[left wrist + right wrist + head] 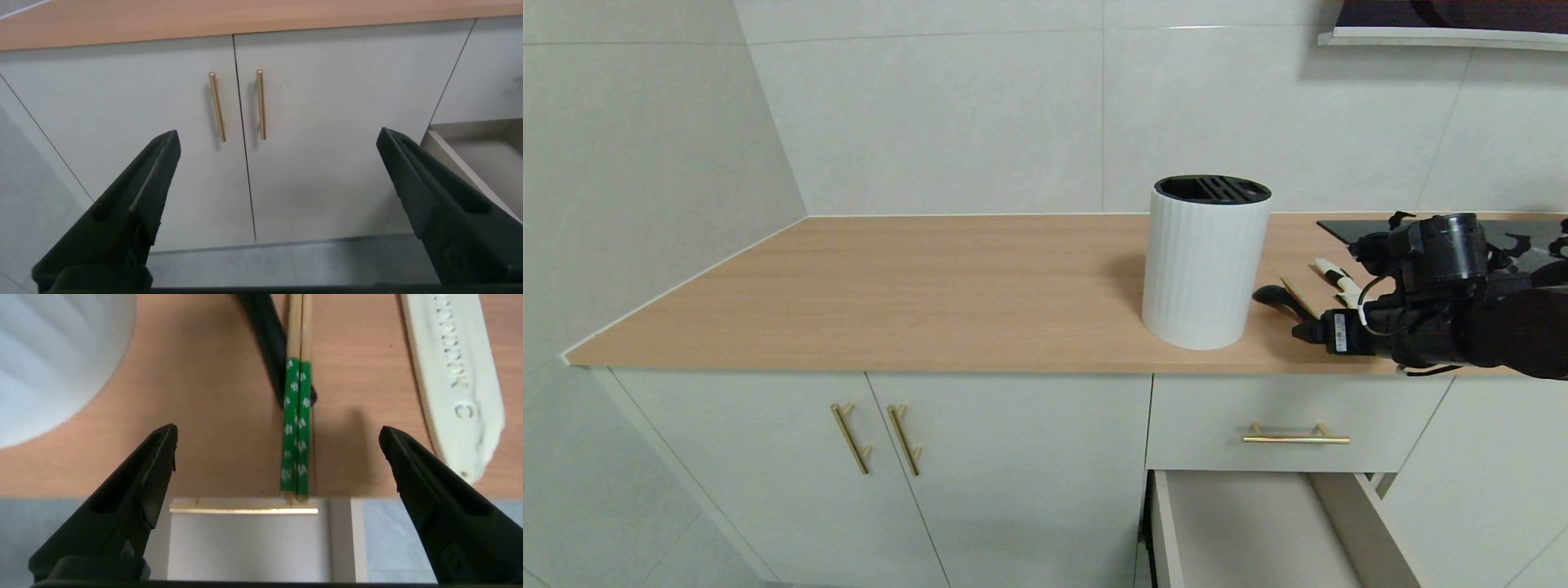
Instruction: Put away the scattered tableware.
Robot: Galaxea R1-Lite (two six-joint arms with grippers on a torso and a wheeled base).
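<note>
**Right gripper lined up on the chopsticks**

Our left gripper (278, 143) hangs low before the cabinet doors (245, 122), fingers spread wide and holding nothing. On the counter (890, 286) the white holder (1205, 269) stands upright. At its 3 o'clock lie the chopsticks (296, 408), green ends at the counter edge, touching a black utensil (263, 335), perhaps a ladle. Our right gripper (278, 434) hovers over the chopsticks with a finger spread to either side, touching nothing. A white handle (453, 384) lies further toward 3 o'clock. We judge the pick of the chopsticks to be the step in hand. The next move calls for lowering squarely and pinching both sticks together. They then go to the holder at 9 o'clock, or to the open drawer (1258, 523) at 6.
</note>
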